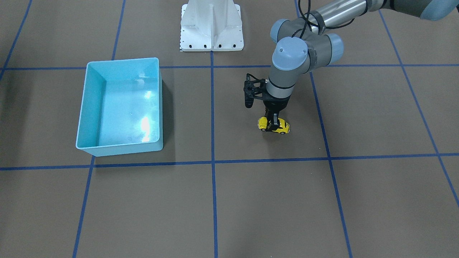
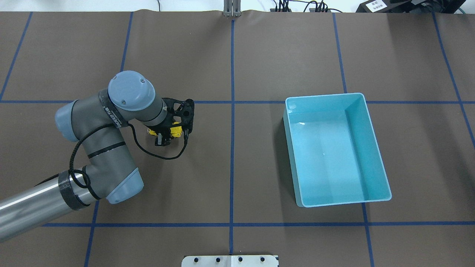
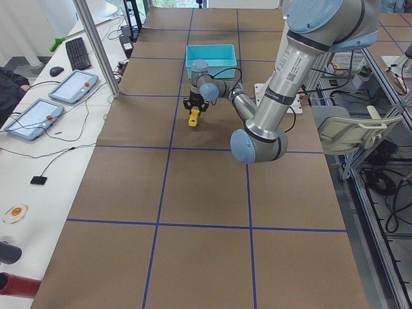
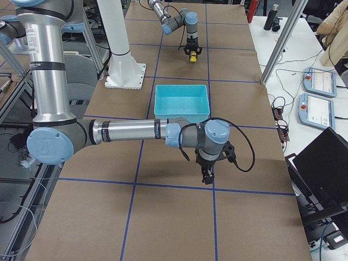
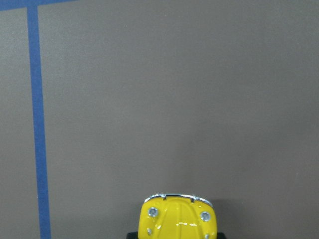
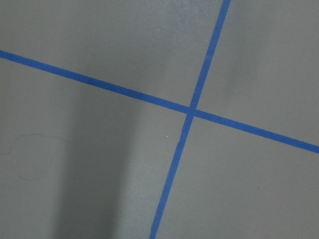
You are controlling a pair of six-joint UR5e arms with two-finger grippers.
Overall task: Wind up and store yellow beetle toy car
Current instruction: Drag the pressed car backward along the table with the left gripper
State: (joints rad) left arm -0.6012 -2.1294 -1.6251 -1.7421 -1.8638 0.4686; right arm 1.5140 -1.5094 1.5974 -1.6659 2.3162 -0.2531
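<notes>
The yellow beetle toy car sits on the brown table, to the robot's left of centre. My left gripper comes straight down on it, with a black finger across its middle, shut on the car. The car also shows under the gripper in the overhead view and at the bottom edge of the left wrist view. My right gripper hangs low over bare table, on the near side of the bin in the exterior right view; I cannot tell if it is open or shut.
The light-blue bin stands empty on the robot's right half, well apart from the car. The robot's white base plate is at the table's robot-side edge. Blue tape lines grid the brown surface.
</notes>
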